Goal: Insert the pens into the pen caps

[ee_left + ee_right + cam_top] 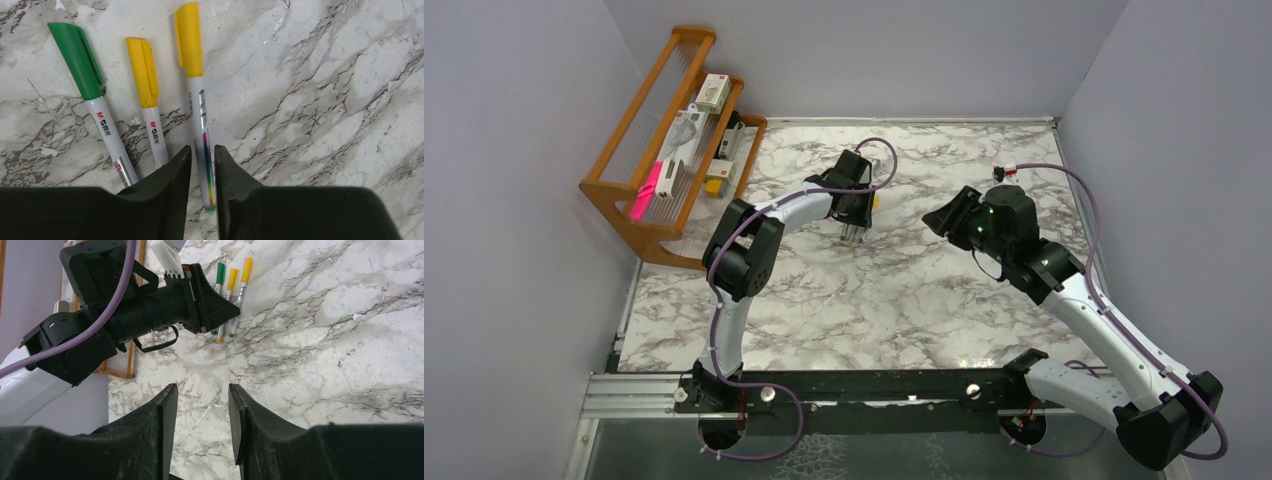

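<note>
Three pale grey pens lie side by side on the marble table, each with a cap on its far end. In the left wrist view the left pen [107, 132] wears the dark green cap [77, 60], the middle pen [155, 137] a yellow cap [142, 72], and the right pen [199, 115] a yellow cap [189, 40]. My left gripper [202, 150] stands low over the right pen, jaws narrowly apart either side of its green-tipped near end. The right wrist view shows the same row [231, 295]. My right gripper [202, 387] is open and empty, off to the right.
A wooden rack [664, 150] stands at the back left, holding a pink marker [646, 190] and small boxes. Grey walls close in the table on the left, the back and the right. The left arm [744, 250] reaches over the table's middle.
</note>
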### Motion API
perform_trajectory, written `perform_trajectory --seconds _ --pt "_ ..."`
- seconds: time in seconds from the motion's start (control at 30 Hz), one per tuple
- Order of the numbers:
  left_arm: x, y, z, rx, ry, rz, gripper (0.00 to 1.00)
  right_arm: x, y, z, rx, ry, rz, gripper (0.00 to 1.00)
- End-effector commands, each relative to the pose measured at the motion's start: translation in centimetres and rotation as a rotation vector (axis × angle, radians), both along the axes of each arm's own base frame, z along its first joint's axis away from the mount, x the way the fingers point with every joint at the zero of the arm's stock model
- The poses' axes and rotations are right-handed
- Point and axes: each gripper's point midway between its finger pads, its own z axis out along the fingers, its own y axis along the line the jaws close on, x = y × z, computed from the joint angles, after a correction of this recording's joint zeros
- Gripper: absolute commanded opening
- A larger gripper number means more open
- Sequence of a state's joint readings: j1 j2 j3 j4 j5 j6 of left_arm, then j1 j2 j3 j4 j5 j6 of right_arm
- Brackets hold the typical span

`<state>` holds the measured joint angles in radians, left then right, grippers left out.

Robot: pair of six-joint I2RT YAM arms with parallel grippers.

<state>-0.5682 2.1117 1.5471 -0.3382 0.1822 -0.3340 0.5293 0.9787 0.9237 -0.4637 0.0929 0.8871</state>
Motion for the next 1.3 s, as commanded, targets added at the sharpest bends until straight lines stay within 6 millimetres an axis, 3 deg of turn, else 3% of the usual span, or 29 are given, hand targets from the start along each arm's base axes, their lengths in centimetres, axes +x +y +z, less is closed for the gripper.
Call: perform_trajectory --seconds 0.0,0.13,0.3,0.63,0.67,0.7,0.73,0.77,0.9,0.93,0.97,1.03,1.13,1.27 --pt "0.1 1.0 0.0 0.039 0.009 0.023 0.26 -0.2 -0.1 -0.6 0.005 0.011 -0.005 0.42" --pt "-0.2 1.0 0.4 0.031 0.008 0.023 0.27 -0.6 -0.4 -1.2 0.0 0.023 -0.013 0.41" --pt "0.4 0.8 2.6 0.008 -0.057 0.02 0.27 -1.0 -1.0 -1.9 -0.011 0.034 -0.03 0.42" --pt "1.9 0.7 12.7 -0.113 -0.31 0.037 0.3 -1.3 -2.6 -3.9 -0.126 0.102 -0.07 0.41" --pt "1.7 0.5 13.6 -0.133 -0.331 0.025 0.3 -1.3 -2.7 -4.0 -0.137 0.102 -0.068 0.39" --pt "1.3 0.3 14.4 -0.159 -0.349 0.007 0.29 -1.3 -2.7 -4.1 -0.149 0.102 -0.061 0.27" --pt "0.9 0.1 15.0 -0.183 -0.361 -0.012 0.29 -1.2 -2.7 -4.1 -0.162 0.098 -0.049 0.08" --pt "0.5 -0.1 16.0 -0.214 -0.377 -0.032 0.29 -1.2 -2.5 -3.9 -0.174 0.086 -0.027 0.02" --pt "-1.1 -0.8 20.3 -0.349 -0.448 -0.068 0.32 -0.6 -1.1 -3.1 -0.232 0.032 0.106 0.01" --pt "-1.2 -0.9 21.2 -0.38 -0.457 -0.067 0.35 -0.3 -0.8 -3.0 -0.246 0.03 0.126 0.06" --pt "-1.3 -0.9 21.6 -0.401 -0.447 -0.06 0.37 0.0 -0.5 -2.9 -0.266 0.023 0.152 0.21" --pt "-1.5 -0.9 21.9 -0.43 -0.425 -0.051 0.52 0.8 0.2 -2.2 -0.289 0.007 0.188 0.44" --pt "-1.8 -0.3 21.2 -0.429 -0.427 -0.045 0.7 2.3 1.0 0.1 -0.286 -0.063 0.199 0.63" --pt "-1.6 0.2 21.1 -0.415 -0.428 -0.04 0.77 3.2 1.4 3.2 -0.273 -0.161 0.203 0.89"
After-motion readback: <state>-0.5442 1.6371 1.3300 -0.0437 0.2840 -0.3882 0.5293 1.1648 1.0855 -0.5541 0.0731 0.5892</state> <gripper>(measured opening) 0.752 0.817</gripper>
